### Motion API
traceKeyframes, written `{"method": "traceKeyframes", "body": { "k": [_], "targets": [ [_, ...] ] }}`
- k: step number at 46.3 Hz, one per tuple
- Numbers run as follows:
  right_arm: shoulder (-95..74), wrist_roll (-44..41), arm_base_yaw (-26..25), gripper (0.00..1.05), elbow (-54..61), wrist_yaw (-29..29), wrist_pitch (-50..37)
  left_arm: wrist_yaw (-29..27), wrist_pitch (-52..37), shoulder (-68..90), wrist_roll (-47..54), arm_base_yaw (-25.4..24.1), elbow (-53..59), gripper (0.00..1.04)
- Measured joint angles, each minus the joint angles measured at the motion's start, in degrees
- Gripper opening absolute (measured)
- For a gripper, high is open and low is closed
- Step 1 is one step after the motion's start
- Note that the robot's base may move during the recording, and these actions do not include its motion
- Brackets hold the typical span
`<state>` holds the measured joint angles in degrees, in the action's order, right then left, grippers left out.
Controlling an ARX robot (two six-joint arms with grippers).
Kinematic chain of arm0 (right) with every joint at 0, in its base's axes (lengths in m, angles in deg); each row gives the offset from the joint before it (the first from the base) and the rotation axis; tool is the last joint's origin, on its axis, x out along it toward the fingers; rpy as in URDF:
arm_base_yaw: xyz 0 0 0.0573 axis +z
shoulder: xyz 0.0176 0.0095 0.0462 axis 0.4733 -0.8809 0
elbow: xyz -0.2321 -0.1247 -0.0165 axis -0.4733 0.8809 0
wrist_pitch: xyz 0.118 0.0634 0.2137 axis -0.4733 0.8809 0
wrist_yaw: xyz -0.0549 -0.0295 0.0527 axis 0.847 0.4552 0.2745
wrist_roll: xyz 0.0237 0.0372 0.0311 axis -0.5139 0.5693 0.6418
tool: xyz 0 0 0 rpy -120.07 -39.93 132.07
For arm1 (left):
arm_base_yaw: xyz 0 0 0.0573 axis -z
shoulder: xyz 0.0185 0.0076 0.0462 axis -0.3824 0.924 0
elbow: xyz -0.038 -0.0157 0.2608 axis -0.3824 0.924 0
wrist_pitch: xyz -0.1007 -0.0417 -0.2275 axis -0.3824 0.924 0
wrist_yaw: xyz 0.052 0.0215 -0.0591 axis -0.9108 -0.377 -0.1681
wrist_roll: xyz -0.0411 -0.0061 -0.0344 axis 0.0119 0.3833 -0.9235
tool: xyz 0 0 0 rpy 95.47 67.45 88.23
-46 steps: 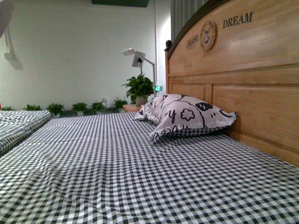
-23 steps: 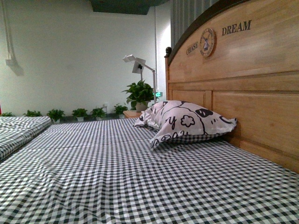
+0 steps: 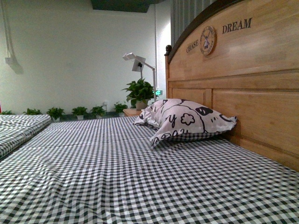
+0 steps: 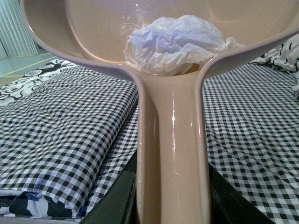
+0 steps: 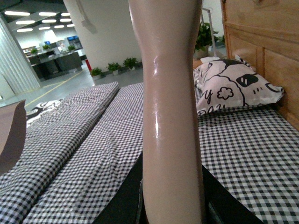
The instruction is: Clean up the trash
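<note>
Trash [image 4: 170, 44] sits inside the dustpan [image 4: 93, 32], lodged at the back of the pan where the bowl narrows into the handle [image 4: 172, 154]. My left gripper is clamped on that handle, its dark jaws showing on either side of the handle near the wrist camera. My right gripper grips a second beige handle [image 5: 170, 116] the same way; what tool it belongs to I cannot tell, since its head is out of view.

What worries me: the wad lies loose, held by nothing but the pan's slope. If I tip the dustpan forward or swing it sharply, I judge it could roll out over the open lip and land back on the checked bedsheet [image 4: 70, 135] below. It looks feather-light, so a quick move could also lift it. The handle is glossy, so it might twist in my jaws if my grip loosens.

The wad itself is crumpled white tissue, thin and creased, faintly bluish on one side, with a ragged edge trailing away from the handle. It is far smaller than the dustpan.
</note>
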<state>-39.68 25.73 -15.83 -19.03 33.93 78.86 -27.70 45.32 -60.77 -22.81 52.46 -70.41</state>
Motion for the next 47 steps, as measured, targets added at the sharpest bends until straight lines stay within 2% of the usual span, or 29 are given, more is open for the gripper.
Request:
{"method": "traceKeyframes", "body": {
  "k": [47],
  "targets": [
    [-0.09,-0.15,0.07,0.19,0.00,0.07,0.00,-0.04,0.00,-0.02,0.00,0.02,-0.02,0.26]
  ]
}}
